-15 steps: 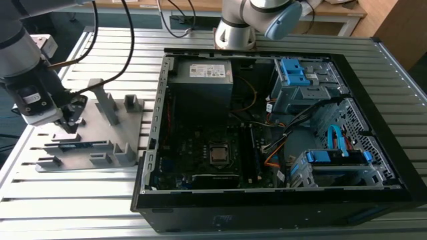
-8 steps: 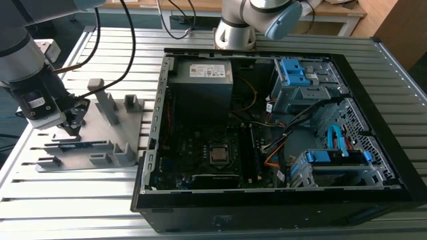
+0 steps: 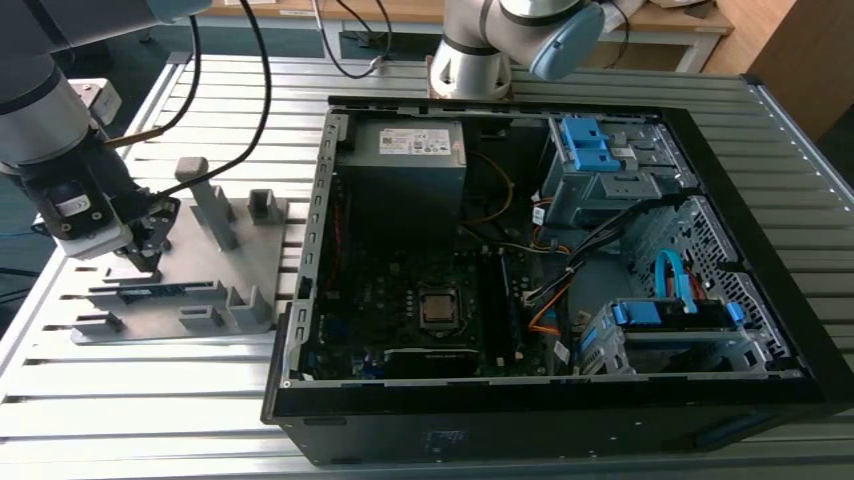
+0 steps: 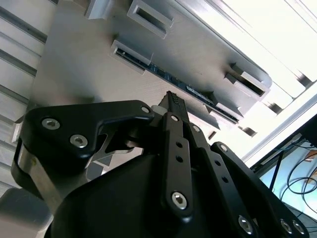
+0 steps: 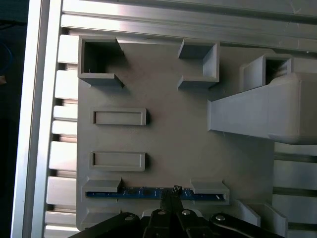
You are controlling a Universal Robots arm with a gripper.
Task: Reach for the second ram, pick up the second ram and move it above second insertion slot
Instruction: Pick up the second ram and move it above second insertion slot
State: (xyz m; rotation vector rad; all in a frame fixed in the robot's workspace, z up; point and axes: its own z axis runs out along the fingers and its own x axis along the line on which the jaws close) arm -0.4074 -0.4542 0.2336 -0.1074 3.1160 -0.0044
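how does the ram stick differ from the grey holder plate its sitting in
The ram is a thin, narrow blue strip; the holder plate is broad and plain grey. The ram stands on edge between two blocks; the holder plate lies flat on the slatted table. Both are roughly rectangular.

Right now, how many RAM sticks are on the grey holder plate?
1: the second ram, standing on edge between two blocks at the rim of the holder plate, by the gripper. Another could be hidden beneath the gripper.

I find the grey holder plate (image 3: 254,260) lying on the slatted metal table (image 3: 134,400). Just beside it, toward the exterior view's right, I see an open computer case (image 3: 534,425).
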